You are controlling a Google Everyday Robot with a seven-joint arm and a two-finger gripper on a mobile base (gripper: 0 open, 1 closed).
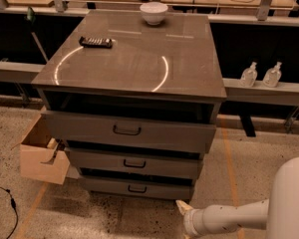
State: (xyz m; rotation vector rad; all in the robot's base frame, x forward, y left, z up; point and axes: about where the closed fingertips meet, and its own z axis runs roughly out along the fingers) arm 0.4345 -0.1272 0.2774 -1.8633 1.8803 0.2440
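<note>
While the white-armed gripper (182, 207) hangs low over the speckled floor, near the lowest drawer (134, 188) of the grey three-drawer cabinet (139, 63), it is open and empty. A white bowl (153, 12) and a black remote (95, 42) rest on top, apart. The two clear bottles' (248, 74) labels are unreadable.

Gripper (182, 207) low by the drawer cabinet (139, 63); white bowl (153, 12), remote (95, 42) on top; two bottles (248, 74) right; cardboard box (42, 158) left
</note>
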